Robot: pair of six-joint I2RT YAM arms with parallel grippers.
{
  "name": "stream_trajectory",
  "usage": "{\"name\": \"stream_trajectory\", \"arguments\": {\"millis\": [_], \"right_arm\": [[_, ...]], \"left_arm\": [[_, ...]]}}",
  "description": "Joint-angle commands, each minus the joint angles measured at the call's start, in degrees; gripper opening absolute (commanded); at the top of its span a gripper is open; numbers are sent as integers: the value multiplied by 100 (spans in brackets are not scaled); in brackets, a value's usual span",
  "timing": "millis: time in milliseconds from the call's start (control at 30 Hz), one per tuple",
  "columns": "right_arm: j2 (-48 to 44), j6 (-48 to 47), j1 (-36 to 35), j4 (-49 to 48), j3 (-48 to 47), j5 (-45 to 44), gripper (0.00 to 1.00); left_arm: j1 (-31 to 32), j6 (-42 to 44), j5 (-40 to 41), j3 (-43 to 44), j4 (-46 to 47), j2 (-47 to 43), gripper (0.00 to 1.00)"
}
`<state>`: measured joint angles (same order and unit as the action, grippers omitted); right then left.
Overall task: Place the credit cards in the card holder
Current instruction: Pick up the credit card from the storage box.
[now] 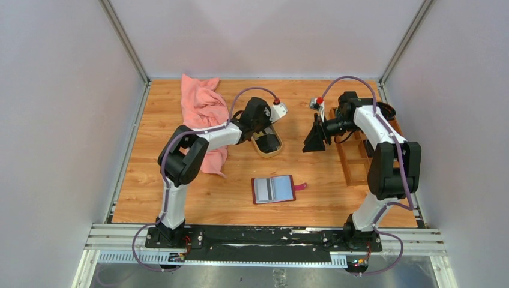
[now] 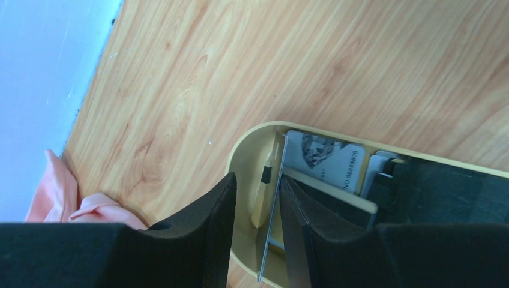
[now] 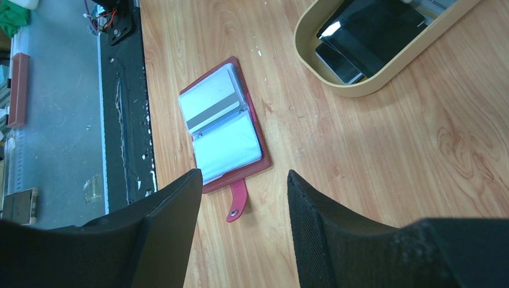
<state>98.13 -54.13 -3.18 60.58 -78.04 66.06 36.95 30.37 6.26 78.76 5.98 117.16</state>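
Note:
The card holder (image 1: 274, 189) lies open on the table near the front, its red strap pointing right; in the right wrist view the card holder (image 3: 222, 126) shows pale sleeves. Several credit cards (image 3: 366, 36) lie in an oval tan dish (image 1: 268, 144). My left gripper (image 1: 264, 129) reaches into the dish (image 2: 246, 150). Its fingers straddle one card (image 2: 273, 204) that stands on edge. The card rests against the right finger, with a gap to the left one. A pale card (image 2: 327, 159) with a diamond print lies beyond. My right gripper (image 1: 313, 139) hovers open and empty above the table.
A pink cloth (image 1: 203, 114) lies at the back left, under the left arm. A brown wooden compartment tray (image 1: 354, 159) stands at the right edge behind the right arm. Walls enclose the table on three sides.

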Motion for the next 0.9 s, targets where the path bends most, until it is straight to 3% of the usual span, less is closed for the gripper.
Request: {"name": "stream_trajectory", "arguments": {"millis": [0,133,200,267,367,400,867], "right_arm": [[87,-166,98,212,-88,162,58],[101,-177,98,209,-92,166,58],[110,-177,103,217,-97,170,58],[119,-177,99,223,-97,175,58],[136,-192,100,237,-105,172,58],[129,-188,99,242,-106,178,58],[479,159,-20,169,-594,287,59]], "left_arm": [[-126,-97,-48,99,87,-95,38],[-192,-119,-216,65,81,-47,38],[-221,-127,-293,59,78,-38,34],[-246,-134,-400,59,79,-40,26],[-276,-123,-525,59,78,-52,3],[-284,-113,-563,51,75,-60,0],[-443,-957,-1311,-187,92,-911,0]]}}
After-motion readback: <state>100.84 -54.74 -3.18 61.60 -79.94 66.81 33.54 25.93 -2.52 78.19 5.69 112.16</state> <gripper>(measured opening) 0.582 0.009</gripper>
